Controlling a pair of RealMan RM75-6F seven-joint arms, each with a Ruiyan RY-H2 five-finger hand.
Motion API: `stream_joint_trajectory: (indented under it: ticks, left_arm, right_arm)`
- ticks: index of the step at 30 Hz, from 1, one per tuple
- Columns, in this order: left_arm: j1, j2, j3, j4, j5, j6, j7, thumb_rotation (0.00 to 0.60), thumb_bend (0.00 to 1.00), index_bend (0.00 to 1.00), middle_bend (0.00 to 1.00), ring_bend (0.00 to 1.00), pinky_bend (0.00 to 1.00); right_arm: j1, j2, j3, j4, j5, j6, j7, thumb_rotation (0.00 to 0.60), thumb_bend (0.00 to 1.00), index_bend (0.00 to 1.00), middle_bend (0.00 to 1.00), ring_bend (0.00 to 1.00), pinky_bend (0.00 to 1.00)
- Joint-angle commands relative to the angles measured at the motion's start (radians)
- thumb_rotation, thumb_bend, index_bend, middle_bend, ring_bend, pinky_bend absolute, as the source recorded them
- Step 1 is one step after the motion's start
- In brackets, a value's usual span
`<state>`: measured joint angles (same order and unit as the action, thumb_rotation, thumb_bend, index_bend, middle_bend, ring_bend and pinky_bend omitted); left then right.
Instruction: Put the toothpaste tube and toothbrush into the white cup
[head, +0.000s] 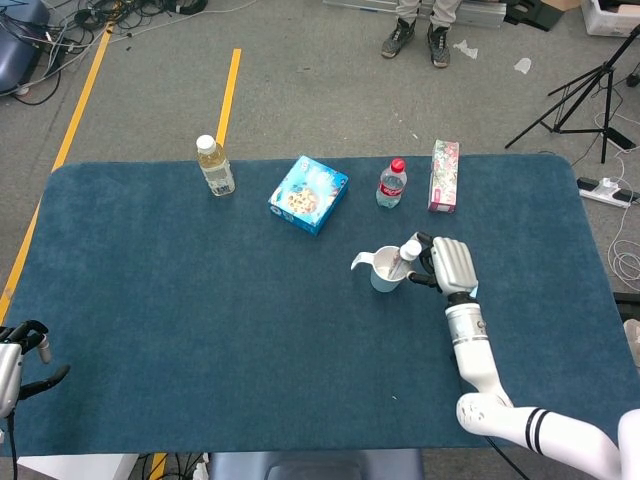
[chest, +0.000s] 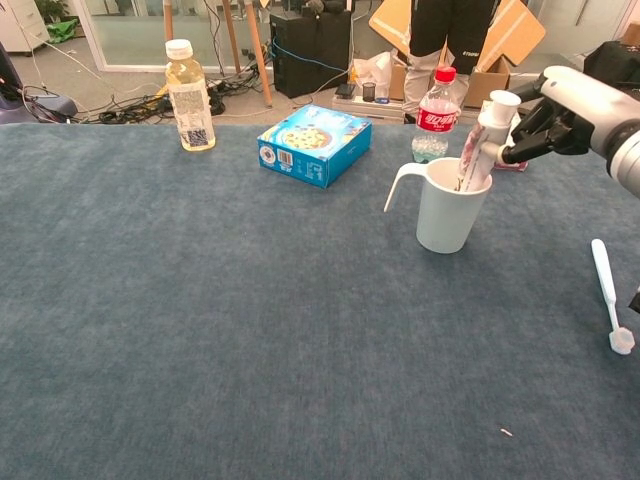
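Head view. White cup (head: 386, 270) stands right of table centre, handle at 9 o'clock. Right hand (head: 447, 266) sits at the cup's 3 o'clock, fingertips pinching the toothpaste tube (head: 407, 253) just under its cap. The tube leans, cap up, lower end inside the cup. Holding near the cap likely lets the tube settle deep without the fingers fouling the rim. Left hand (head: 18, 362) lies idle at the table's near-left edge, well apart; fingers look apart and empty, though it is only partly in frame. Toothbrush not visible from here.

Along the far edge, from 10 to 1 o'clock of the cup: yellow drink bottle (head: 214, 166), blue box (head: 308, 194), red-capped bottle (head: 391, 184), pink carton (head: 444, 176). Table covered in dark blue carpet-like cloth (head: 180, 300). Grey floor beyond, with yellow tape lines, cables, a tripod and someone's feet.

Chest view. The tube's tail is in the cup, body leaning toward 1 o'clock against the rim, white cap above it. Right hand grips it from the right, dark fingertips closed below the cap; not released. Toothbrush (chest: 606, 295) lies flat on the cloth at the cup's 4 o'clock, well apart and untouched, so about half the task remains. Left hand not shown here. Behind: cartons, a black case, glass doors.
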<state>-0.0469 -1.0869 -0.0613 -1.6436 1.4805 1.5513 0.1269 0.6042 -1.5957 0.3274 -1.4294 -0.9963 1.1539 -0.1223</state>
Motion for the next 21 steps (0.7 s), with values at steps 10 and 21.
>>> stream_joint_trajectory:
  ticks: [10,21]
  left_arm:
    - [0.002,0.004,0.001,-0.004,0.002,0.002,-0.007,0.6,0.0,0.68,0.41,0.46,0.35]
    - [0.003,0.005,0.001,-0.004,0.002,0.002,-0.009,0.6,0.0,0.68,0.41,0.46,0.35]
  right_arm:
    - [0.017,-0.043,0.0,0.069,0.01,-0.049,0.013,0.6,0.37,0.65,1.0,1.0,1.0]
    - [0.02,-0.04,0.003,0.074,0.024,-0.078,0.005,0.6,0.29,0.57,1.0,1.0,1.0]
